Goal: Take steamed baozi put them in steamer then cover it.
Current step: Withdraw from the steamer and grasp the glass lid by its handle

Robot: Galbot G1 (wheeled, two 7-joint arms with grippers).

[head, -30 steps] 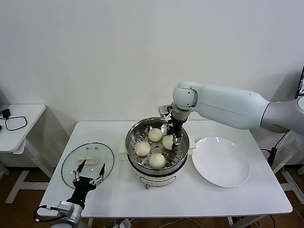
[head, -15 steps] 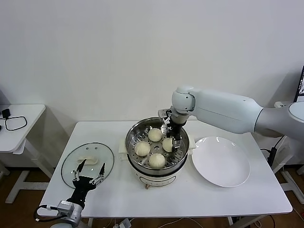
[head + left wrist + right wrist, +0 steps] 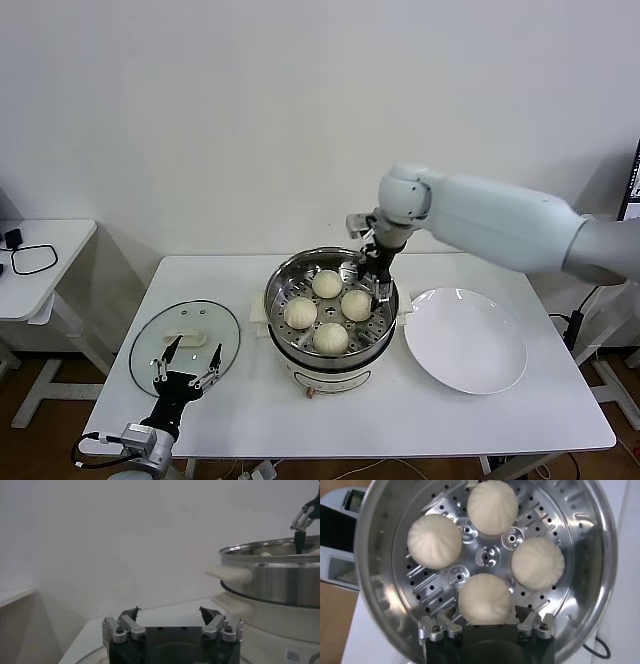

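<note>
The right hand (image 3: 377, 283) has let go of the fourth of the steamed baozi (image 3: 356, 304), fingers now spread above the right rim of the steamer (image 3: 331, 350) at frame center (all four buns sit on its tray). The left hand (image 3: 184, 371) stays spread over the glass lid (image 3: 185, 343), lower left on the table (image 3: 480, 420).

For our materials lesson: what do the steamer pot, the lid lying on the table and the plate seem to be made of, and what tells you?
Steamer pot: polished metal, probably stainless steel; mirror-like walls and a perforated tray reflecting the four buns.
Lid: clear glass, seemingly, since the table shows through; its handle looks like white plastic.
Plate: glossy white, ceramic or perhaps melamine; the look leaves that open.
</note>
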